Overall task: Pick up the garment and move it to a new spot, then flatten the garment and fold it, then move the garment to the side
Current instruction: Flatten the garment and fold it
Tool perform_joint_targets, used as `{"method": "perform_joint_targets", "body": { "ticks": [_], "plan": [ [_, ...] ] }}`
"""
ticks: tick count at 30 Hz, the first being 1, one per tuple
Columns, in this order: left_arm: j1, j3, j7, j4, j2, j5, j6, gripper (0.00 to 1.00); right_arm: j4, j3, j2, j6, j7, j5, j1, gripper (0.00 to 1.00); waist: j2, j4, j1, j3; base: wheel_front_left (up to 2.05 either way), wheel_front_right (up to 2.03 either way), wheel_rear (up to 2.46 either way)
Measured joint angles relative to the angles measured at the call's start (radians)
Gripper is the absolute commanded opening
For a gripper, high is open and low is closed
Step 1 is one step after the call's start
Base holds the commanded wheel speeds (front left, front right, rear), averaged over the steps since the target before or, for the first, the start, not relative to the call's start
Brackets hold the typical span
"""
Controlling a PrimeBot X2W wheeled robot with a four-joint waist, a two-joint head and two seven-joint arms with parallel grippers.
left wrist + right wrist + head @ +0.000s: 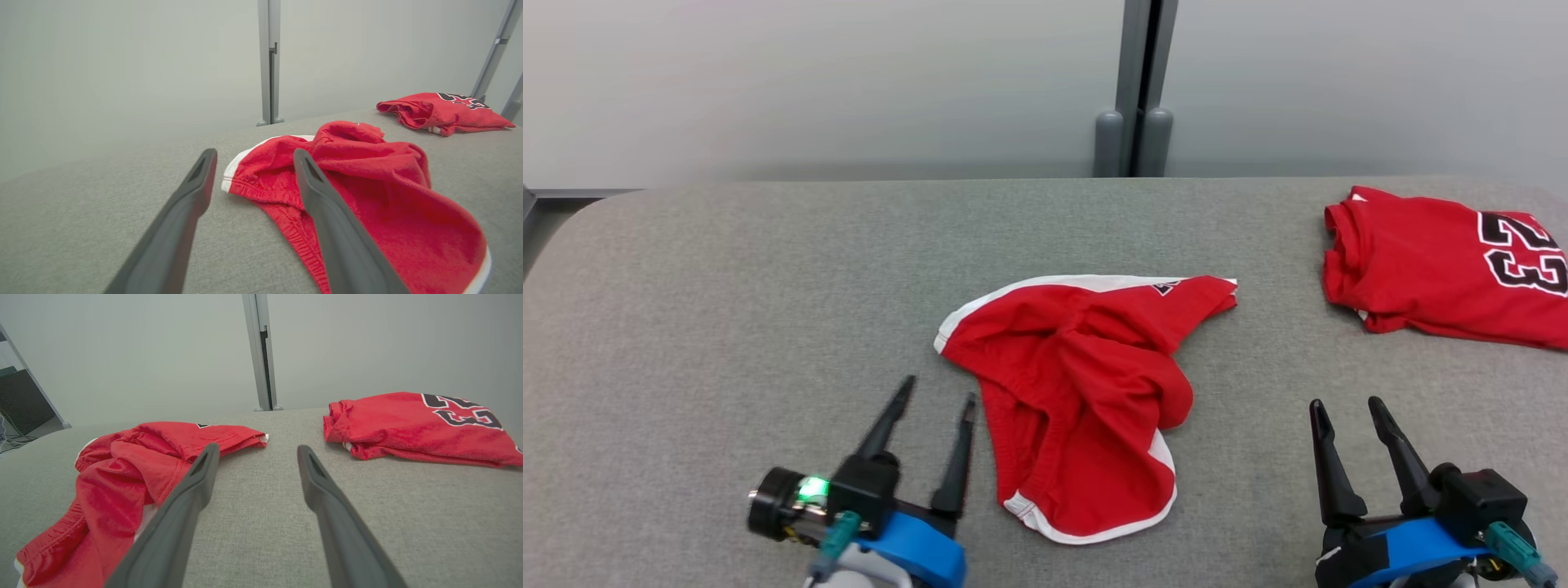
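- Grey fabric-topped desk against plain pale wall; crumpled red shorts with white trim lie mid-desk, between both grippers, touching neither.
- Left gripper spread wide and empty, just beside the shorts' left edge; right gripper likewise spread and empty, further off to the right.
- Handling, my read: light, limp, probably slick knit. It will sag and bunch, with no stiffness to lean on.
- Best hold: gathered elastic waistband nearest the left gripper, or the white-trimmed hem.
- Count: one crumpled pair of shorts, one folded red jersey with black numerals far right, two grippers.
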Motion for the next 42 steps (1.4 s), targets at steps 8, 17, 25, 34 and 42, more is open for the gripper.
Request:
{"method": "perform_joint_targets", "body": {
  "ticks": [8,17,25,34,42],
  "plan": [
    [-0.042,-0.226,0.045,0.086,0.049,-0.029,-0.006,1.0,0.013,0.0,0.0,0.0,0.0,0.0,-0.017,1.0,0.0,-0.046,0.0,0.025,0.0,0.0,0.0],
    [-0.048,-0.361,0.123,0.172,0.095,-0.116,-0.006,1.0,0.02,-0.006,0.0,0.0,0.0,0.009,-0.028,1.0,0.0,-0.08,0.0,0.05,0.0,0.0,0.0],
    [-0.066,-0.354,0.114,0.22,0.075,-0.198,-0.006,0.0,0.027,-0.02,0.0,0.0,0.0,0.013,-0.027,1.0,0.0,-0.063,0.0,0.038,0.0,0.0,0.0],
    [-0.04,-0.259,0.045,0.12,0.122,-0.252,0.057,0.0,0.06,-0.033,0.001,0.0,0.0,0.016,-0.014,1.0,0.0,0.034,-0.0001,0.002,0.0,0.0,0.0],
    [0.062,-0.182,0.055,0.05,0.199,-0.3,0.119,0.0,0.095,-0.035,0.001,0.0,0.0,0.008,-0.013,1.0,0.0,0.075,0.0,-0.003,0.0,0.0,0.0]
  ]
}}
